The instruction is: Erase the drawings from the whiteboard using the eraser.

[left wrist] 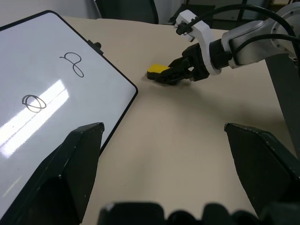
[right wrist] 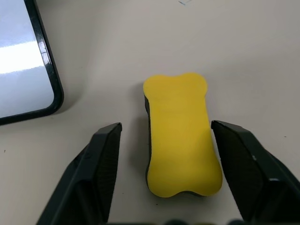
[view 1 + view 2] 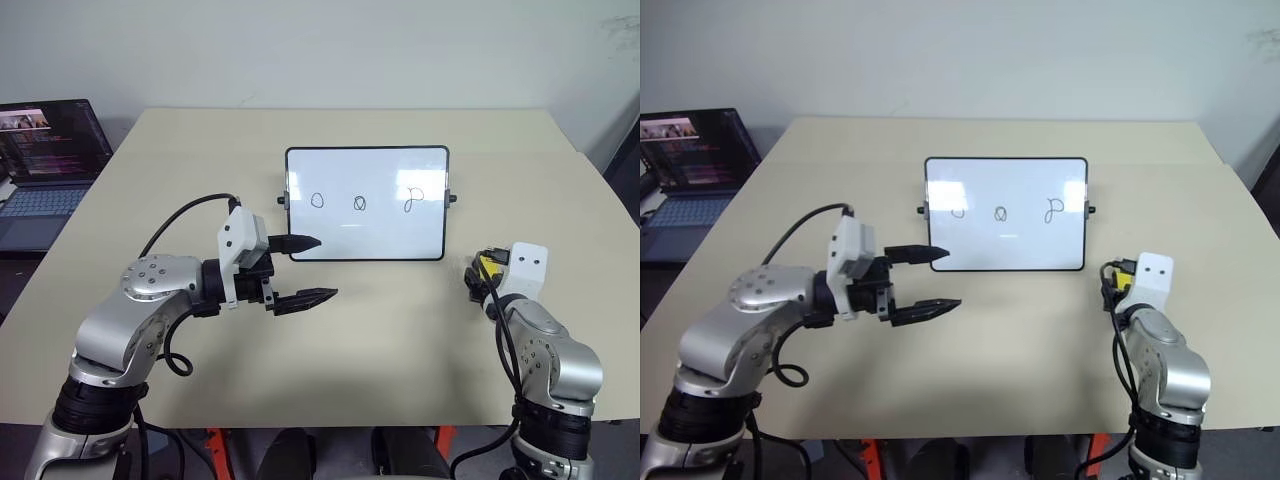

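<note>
Yellow: one eraser (image 2: 182, 136) lies lower centre between the parted right gripper (image 2: 164, 173) fingers, ungripped; left gripper (image 3: 308, 270) gapes empty; three drawings (image 3: 362, 202) on one whiteboard (image 3: 366, 235).

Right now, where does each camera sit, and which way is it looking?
Head pair: on the head, looking forward and down at the table, whiteboard and both arms.
Left wrist: looks along the left gripper, past the whiteboard to the right gripper at the eraser.
Right wrist: looks down its fingers, which flank the eraser.
Shared: whiteboard and eraser.
</note>
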`<state>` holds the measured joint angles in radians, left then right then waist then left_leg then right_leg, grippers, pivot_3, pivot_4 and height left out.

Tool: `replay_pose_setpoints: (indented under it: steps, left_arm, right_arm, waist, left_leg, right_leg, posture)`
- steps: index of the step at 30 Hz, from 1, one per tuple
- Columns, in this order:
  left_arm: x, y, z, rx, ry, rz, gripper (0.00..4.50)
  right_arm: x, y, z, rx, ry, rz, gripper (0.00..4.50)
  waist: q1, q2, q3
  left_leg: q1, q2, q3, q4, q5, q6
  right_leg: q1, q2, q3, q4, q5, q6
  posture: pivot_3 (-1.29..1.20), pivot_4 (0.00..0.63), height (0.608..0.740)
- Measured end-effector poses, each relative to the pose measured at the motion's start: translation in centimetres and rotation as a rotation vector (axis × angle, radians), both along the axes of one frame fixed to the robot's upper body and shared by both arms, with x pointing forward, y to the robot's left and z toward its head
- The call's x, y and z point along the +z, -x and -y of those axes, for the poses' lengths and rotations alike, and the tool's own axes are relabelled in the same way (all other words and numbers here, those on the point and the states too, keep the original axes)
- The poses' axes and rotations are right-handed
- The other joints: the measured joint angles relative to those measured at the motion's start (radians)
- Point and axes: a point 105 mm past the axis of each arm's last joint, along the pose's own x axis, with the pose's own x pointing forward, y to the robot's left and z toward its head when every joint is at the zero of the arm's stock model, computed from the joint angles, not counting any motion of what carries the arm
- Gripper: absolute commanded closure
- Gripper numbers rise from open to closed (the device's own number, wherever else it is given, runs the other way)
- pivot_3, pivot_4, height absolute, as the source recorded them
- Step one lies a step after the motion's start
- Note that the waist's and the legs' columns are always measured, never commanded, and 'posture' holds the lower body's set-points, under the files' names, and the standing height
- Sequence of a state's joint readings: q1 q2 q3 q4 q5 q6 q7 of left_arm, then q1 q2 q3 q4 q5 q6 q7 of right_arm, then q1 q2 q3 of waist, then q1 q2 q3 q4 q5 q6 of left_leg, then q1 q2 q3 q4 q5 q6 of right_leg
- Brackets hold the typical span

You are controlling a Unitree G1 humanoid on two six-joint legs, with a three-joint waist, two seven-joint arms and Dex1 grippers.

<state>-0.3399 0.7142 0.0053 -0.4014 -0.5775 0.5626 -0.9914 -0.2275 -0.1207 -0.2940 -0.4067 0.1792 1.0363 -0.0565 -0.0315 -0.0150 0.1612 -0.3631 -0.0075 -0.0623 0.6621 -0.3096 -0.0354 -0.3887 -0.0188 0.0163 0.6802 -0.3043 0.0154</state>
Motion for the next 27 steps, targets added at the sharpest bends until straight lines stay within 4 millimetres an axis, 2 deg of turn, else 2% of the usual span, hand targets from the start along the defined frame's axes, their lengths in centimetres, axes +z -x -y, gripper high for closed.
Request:
replay_pose_setpoints:
  steps: [3, 4, 18, 22, 27]
  left_arm:
    - [0.0, 0.0, 0.0, 0.001, -0.001, 0.002, 0.00]
    - [0.0, 0.0, 0.0, 0.000, -0.002, 0.003, 0.00]
    - [0.4, -0.1, 0.0, 0.003, -0.012, 0.022, 0.00]
    - [0.7, -0.8, -0.5, 0.047, -0.017, 0.062, 0.00]
    - [1.2, -2.5, -2.4, 0.183, -0.035, 0.155, 0.00]
  right_arm:
    - [0.0, 0.0, 0.1, 0.000, 0.002, 0.001, 3.18]
    - [0.1, 0.0, 0.0, 0.000, 0.002, 0.002, 3.27]
    - [0.2, -0.1, 0.0, -0.002, 0.003, 0.006, 3.27]
    - [1.8, -1.0, -0.5, 0.017, 0.004, 0.060, 3.27]
    - [3.4, -2.3, -1.7, 0.075, 0.027, 0.131, 3.27]
  waist:
    - [0.000, 0.000, 0.000]
    - [0.000, 0.000, 0.000]
    - [0.000, 0.000, 0.000]
    - [-0.001, 0.000, 0.000]
    - [-0.001, 0.000, 0.000]
  left_leg:
    - [0.000, 0.000, 0.000, 0.000, 0.000, 0.000]
    - [0.000, 0.000, 0.000, 0.000, 0.000, 0.000]
    - [0.000, 0.000, 0.000, 0.000, 0.000, 0.000]
    - [0.000, 0.000, 0.000, 0.000, 0.000, 0.000]
    - [0.000, 0.000, 0.000, 0.000, 0.000, 0.000]
  right_leg:
    - [0.000, 0.000, 0.000, 0.000, 0.000, 0.000]
    - [0.000, 0.000, 0.000, 0.000, 0.000, 0.000]
    - [0.000, 0.000, 0.000, 0.000, 0.000, 0.000]
    - [0.000, 0.000, 0.000, 0.000, 0.000, 0.000]
    - [0.000, 0.000, 0.000, 0.000, 0.000, 0.000]
  posture:
    - [0.00, 0.150, 0.740]
    - [0.00, 0.150, 0.740]
    - [0.00, 0.150, 0.740]
    - [0.00, 0.150, 0.740]
    - [0.00, 0.150, 0.740]
